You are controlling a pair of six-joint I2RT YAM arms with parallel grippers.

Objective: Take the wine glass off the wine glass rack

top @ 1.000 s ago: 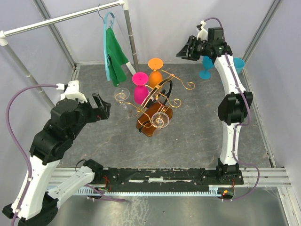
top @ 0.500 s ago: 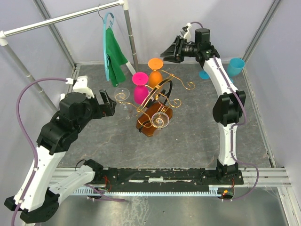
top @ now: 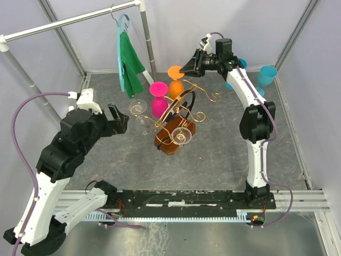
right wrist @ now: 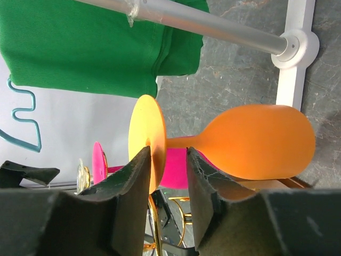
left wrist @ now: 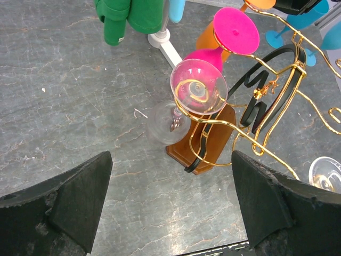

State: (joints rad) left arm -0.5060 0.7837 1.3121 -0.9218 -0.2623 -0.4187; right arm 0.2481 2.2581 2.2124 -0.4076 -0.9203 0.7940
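Orange wine glass (right wrist: 256,141) hangs foot-up on the rack (left wrist: 216,136), upper centre of the overhead view. Right claw (right wrist: 168,154) sits at the edge of its foot, fingers narrowly apart. Left claw (left wrist: 170,160) gapes wide, facing a clear glass (left wrist: 165,125).

Orange wine glass (right wrist: 256,141) — inverted on rack (top: 169,140)

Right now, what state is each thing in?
Orange wine glass: hanging upside down on wine glass rack
Pink wine glass: hanging upside down
Clear wine glass: hanging upside down
Green shirt: hung on hanger
Left gripper: open, empty
Right gripper: open, at orange glass's foot
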